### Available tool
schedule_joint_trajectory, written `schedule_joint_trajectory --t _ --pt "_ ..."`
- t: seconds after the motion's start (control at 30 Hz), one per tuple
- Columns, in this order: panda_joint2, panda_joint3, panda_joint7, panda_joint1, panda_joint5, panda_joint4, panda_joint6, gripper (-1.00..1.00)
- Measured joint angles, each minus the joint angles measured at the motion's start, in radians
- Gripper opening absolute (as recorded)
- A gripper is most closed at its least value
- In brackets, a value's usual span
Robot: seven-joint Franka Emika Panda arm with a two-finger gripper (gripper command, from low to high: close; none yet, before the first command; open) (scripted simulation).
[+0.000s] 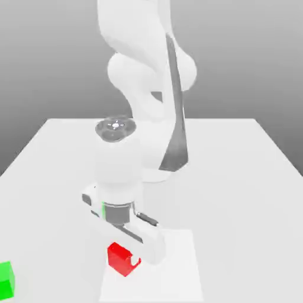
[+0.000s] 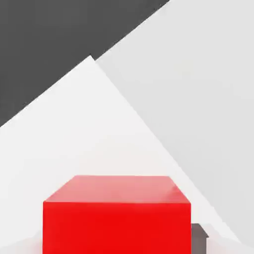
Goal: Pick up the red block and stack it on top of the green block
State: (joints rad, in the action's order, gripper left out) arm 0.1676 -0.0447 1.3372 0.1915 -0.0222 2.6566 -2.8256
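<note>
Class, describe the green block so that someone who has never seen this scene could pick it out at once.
Start at the white table with the white robot arm standing on it. Follow the near edge to the exterior view's left, where a small cube sits alone: the green block. The only other cube, the red block, lies under the arm's hand.

white table (image 1: 248,177), pale square mat (image 1: 180,266)

1. The red block (image 1: 123,258) is plain bright red.
2. The green block (image 1: 6,279), at the worktop's (image 1: 237,177) edge, is plain bright green.
3. The worktop is white.
4. The hand (image 1: 137,251) is white with dark accents.
</note>
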Motion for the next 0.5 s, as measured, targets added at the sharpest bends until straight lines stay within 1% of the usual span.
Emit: schedule_joint_trajectory --t 0.07,0.1,0.47,0.5 --pt "-0.061 0.0 -0.005 0.005 0.01 0.003 0.059 -1.0" --pt "-0.06 0.011 -0.002 0.018 0.017 -0.021 0.081 -1.0" --pt "0.11 0.188 0.08 0.204 0.097 -0.409 0.303 -1.0" --pt "0.134 0.197 0.083 0.216 0.106 -0.433 0.303 -1.0"
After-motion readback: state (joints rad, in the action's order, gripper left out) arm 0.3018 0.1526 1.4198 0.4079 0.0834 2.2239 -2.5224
